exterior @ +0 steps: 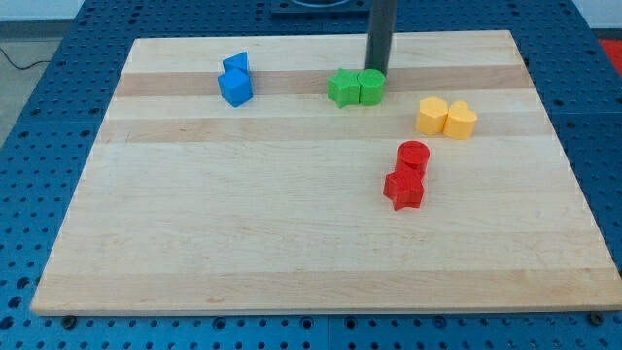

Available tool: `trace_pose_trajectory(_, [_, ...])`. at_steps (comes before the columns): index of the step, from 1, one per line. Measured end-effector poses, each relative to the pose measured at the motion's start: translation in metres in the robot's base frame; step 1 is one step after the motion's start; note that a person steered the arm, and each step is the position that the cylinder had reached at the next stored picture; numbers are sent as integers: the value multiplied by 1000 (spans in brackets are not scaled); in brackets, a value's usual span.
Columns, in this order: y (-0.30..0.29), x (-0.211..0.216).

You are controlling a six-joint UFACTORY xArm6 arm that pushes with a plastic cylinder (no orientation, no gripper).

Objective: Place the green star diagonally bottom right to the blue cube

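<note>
The pale wooden desk (292,253) fills most of the view, a plank board lying on a blue perforated bench (39,117), and most of its lower half is bare. Next in size is the straight dark rod, which comes down from the view's top; my tip (375,70) rests at the top edge of the green pair, touching or just behind the rounder green block (371,87). There are no fingers on this rod, so nothing here opens, closes or clamps (it only pushes).

The blocks sit in pairs. The green star (342,88), the task's piece, lies in the upper middle of the desk, touching the rounder green block on its right. The blue cube (235,88) is well to the view's left at about the same height, with a second blue block (236,65) touching it from above. Two yellow blocks (446,118) sit toward the view's right, and a red cylinder (413,156) stands touching a red star-like block (403,189) below them.

The risk I see: my tip is nearer the wrong green block, so a push from here would likely drag both greens together or slide the star off sideways. A downward push could also carry them toward the red pair rather than toward the spot below and right of the cube.
</note>
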State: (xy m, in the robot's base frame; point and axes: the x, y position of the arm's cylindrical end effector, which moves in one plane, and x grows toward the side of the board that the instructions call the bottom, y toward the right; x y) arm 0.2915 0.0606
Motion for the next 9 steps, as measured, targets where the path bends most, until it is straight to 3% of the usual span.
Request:
trace_pose_trajectory(2, [-21,0])
trace_pose_trajectory(4, [50,-18])
trace_pose_trajectory(6, [47,10])
trace_pose_trajectory(9, [-112,47])
